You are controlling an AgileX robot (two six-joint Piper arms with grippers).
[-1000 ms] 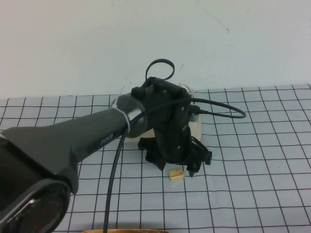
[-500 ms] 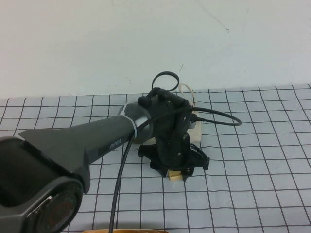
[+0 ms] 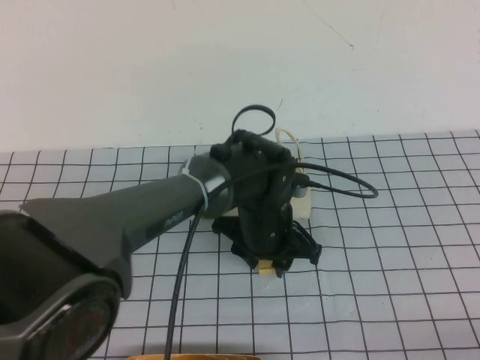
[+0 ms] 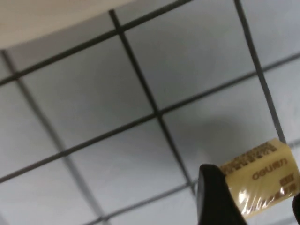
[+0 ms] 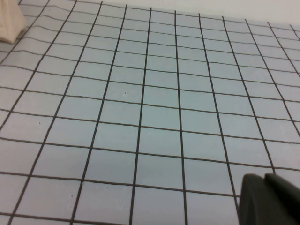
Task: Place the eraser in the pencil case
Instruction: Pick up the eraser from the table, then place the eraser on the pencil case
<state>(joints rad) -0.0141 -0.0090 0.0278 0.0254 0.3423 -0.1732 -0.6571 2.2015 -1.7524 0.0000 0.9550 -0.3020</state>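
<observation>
The eraser (image 4: 260,176), a small pale yellow block with dark print, is held just off the grid mat between the two black fingers of my left gripper (image 4: 262,199). In the high view only a sliver of the eraser (image 3: 265,268) shows under the left gripper (image 3: 270,268), which points down at the mat and is shut on it. The cream pencil case (image 3: 304,202) lies just behind the gripper, mostly hidden by the arm, its loop strap (image 3: 289,138) at the far end. My right gripper (image 5: 267,197) is shut and empty low over bare mat; a corner of the pencil case (image 5: 9,23) shows far off.
A black cable (image 3: 345,180) loops from the left wrist over the pencil case. The grid mat (image 3: 405,247) stretches to both sides, and a plain pale surface (image 3: 150,67) lies beyond its far edge.
The left gripper has moved down and over the eraser, which lay bare beside it a second ago, and has closed round it. The right arm has not moved.
</observation>
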